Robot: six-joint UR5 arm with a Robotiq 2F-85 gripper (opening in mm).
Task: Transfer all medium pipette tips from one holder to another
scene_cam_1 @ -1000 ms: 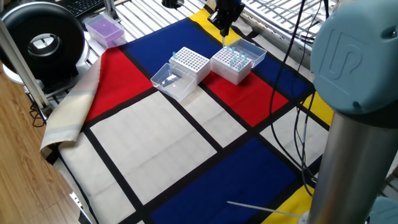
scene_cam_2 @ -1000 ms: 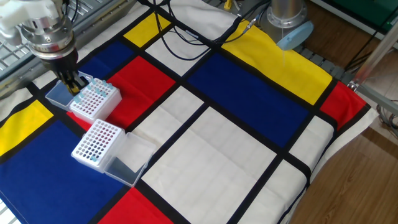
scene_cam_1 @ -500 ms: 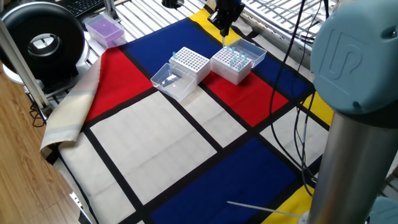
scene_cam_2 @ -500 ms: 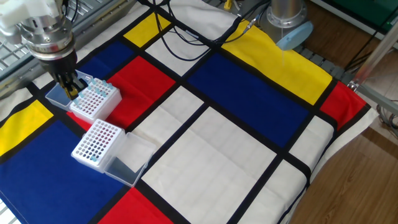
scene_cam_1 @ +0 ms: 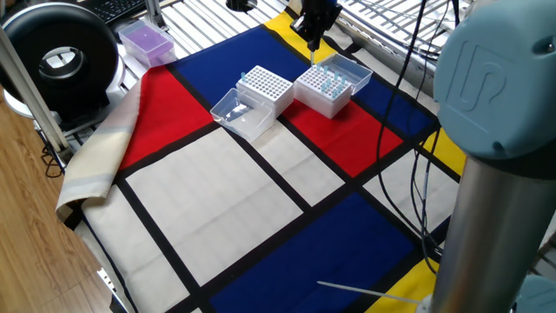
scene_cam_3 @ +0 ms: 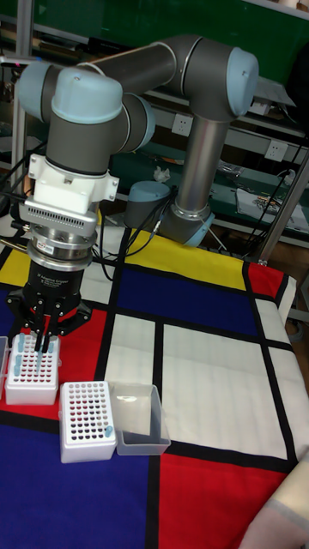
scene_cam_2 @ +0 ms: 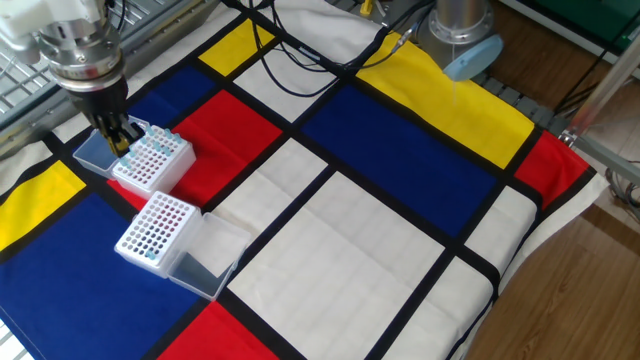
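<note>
Two white perforated holders sit side by side on the cloth. The far holder carries several pale-blue medium pipette tips. The near holder has only one tip, at one corner. My gripper hangs just over the far holder's back edge. Its fingers look closed on one slender tip that points down at the holder.
Clear open lids lie beside each holder. A purple box and a black round device stand at the cloth's far corner. Black cables cross the cloth near the arm's base.
The gripper has shifted very slightly over the far holder. The holders and lids have not moved.
</note>
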